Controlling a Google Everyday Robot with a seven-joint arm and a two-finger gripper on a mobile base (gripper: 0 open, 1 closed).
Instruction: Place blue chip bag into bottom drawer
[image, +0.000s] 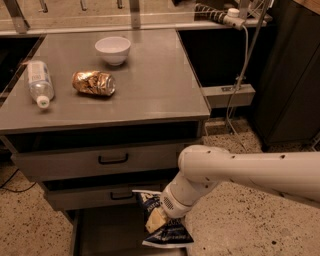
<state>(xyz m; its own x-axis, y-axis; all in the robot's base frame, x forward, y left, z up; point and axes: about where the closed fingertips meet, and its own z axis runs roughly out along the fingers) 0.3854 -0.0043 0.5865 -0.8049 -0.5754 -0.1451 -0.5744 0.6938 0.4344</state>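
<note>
The blue chip bag (165, 231), dark-blue crinkled foil with white print, hangs at the bottom middle of the camera view. My gripper (156, 220) is shut on the blue chip bag, at the end of the white arm (240, 170) that comes in from the right. The bag is over the right part of the open bottom drawer (107, 232), a wide grey tray pulled out below the two grey-fronted drawers. The bag's lower edge is low in the tray area; I cannot tell whether it touches the tray.
On the grey tabletop (150, 85) lie a crushed gold can (93, 82), a clear plastic bottle (39, 82) and a white bowl (113, 49). Two grey-fronted drawers with black handles (113, 159) sit under the top. A cable (240, 70) hangs at the right beside dark cabinets.
</note>
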